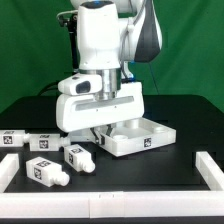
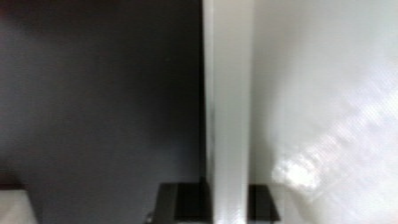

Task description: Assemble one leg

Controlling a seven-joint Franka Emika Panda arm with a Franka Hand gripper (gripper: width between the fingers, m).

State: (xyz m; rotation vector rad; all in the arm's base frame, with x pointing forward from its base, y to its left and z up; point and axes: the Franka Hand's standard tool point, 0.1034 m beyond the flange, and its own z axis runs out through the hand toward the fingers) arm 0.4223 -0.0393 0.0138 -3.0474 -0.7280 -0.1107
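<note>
Several white legs with black-and-white tags lie on the black table at the exterior view's left: one (image 1: 12, 139) far left, one (image 1: 42, 141) beside it, one (image 1: 77, 155) nearer the middle, one (image 1: 45, 171) in front. None is held. The large white square tray-like piece (image 1: 140, 137) lies in the middle. My gripper (image 1: 103, 128) stands straight down at its edge on the exterior view's left. In the wrist view the gripper (image 2: 226, 203) has its black fingers (image 2: 187, 203) on both sides of the tray piece's upright white wall (image 2: 228, 100), closed against it.
A low white rail (image 1: 110, 201) runs along the table's front, with side pieces at the exterior view's right (image 1: 207, 166) and left (image 1: 6, 172). A green wall stands behind. The black table surface (image 2: 89, 90) shows beside the wall in the wrist view.
</note>
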